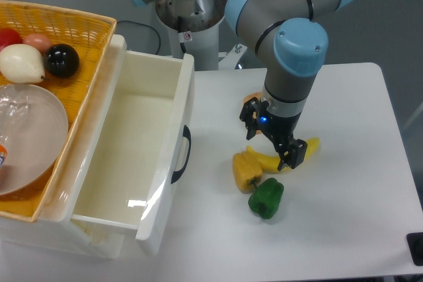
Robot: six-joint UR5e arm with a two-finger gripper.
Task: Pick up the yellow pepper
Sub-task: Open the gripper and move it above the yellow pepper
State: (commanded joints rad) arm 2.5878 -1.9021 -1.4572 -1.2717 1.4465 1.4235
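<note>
The yellow pepper (246, 170) lies on the white table, a blocky yellow-orange fruit just left of a banana (272, 159) and above a green pepper (266, 197). My gripper (269, 138) hangs over the banana, up and to the right of the yellow pepper. It is open, its black fingers (291, 154) spread apart with nothing held between them. The gripper is not touching the yellow pepper.
A small orange object (250, 100) peeks out behind the gripper. An open white drawer (173, 156) stands to the left. Beyond it a wicker basket (79, 24) holds a pale pink plate, a black ball (62, 60) and other produce. A dark item (416, 247) sits at the table's right edge.
</note>
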